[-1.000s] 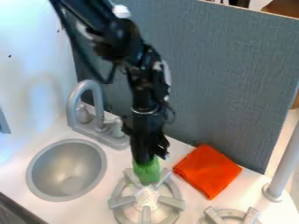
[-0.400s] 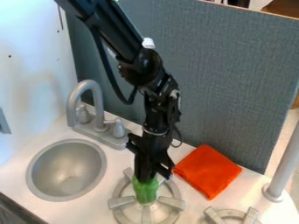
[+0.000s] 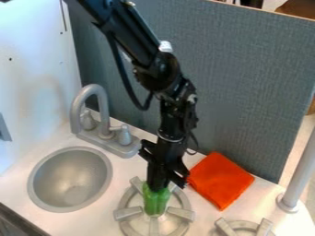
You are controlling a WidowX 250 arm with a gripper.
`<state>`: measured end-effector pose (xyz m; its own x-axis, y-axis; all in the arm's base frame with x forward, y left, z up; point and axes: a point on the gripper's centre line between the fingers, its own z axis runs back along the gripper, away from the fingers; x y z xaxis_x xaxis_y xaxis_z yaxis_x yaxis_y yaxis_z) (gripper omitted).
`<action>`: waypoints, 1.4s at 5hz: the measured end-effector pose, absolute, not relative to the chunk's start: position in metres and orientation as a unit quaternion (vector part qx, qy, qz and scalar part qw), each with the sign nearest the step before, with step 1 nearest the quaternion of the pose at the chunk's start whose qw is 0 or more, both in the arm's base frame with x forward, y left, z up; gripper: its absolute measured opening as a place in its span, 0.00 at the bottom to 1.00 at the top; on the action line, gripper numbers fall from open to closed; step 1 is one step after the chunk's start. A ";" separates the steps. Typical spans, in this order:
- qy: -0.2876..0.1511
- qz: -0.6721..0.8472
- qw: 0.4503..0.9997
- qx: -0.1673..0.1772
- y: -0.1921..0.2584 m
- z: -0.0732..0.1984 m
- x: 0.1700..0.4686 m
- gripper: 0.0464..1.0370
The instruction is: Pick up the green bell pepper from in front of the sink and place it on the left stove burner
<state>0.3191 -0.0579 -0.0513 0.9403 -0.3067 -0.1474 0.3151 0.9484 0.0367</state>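
A dark edge (image 3: 18,223) ran across the near left corner of the white counter (image 3: 203,216). Over near the bottom right was a small part of a grey burner (image 3: 265,227), cut off by the edge of the view.

Near the bottom middle was a big round burner (image 3: 128,213) with grey bars that pointed in at its middle. The green thing (image 3: 155,203) was upright over the middle of that burner. I could not tell if its bottom touched the burner. The black gripper (image 3: 159,186) pointed down, and its fingers were pinching the top of the green thing. They hid some of it.

To the left of the big burner was a round grey sink (image 3: 69,179). To the right was an orange cloth (image 3: 223,180), folded up and lying flat on the counter, close to the gripper. A grey pole (image 3: 300,170) stood farther to the right.

Behind the sink was a grey tap (image 3: 76,115) with a tall, bent neck. It had a knob on each side. The black arm (image 3: 157,69) came down from the top left, with a black cord (image 3: 123,78) that hung in a loop.

A big blue-grey board (image 3: 252,83) stood at the back, and a white wall (image 3: 37,69) was on the left.
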 end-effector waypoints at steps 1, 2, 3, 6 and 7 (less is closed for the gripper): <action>0.068 -0.139 0.987 0.034 -0.061 -0.052 0.321 0.31; 0.066 -0.138 0.988 0.027 -0.062 -0.050 0.314 0.57; 0.052 -0.132 0.990 0.025 -0.061 -0.039 0.309 0.87; 0.017 -0.160 0.987 0.028 -0.056 0.001 0.288 0.96; 0.030 -0.196 0.980 0.023 -0.066 0.016 0.246 0.96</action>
<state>0.2456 -0.0662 0.0159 0.9217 -0.3820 -0.0675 0.3848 0.9224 0.0335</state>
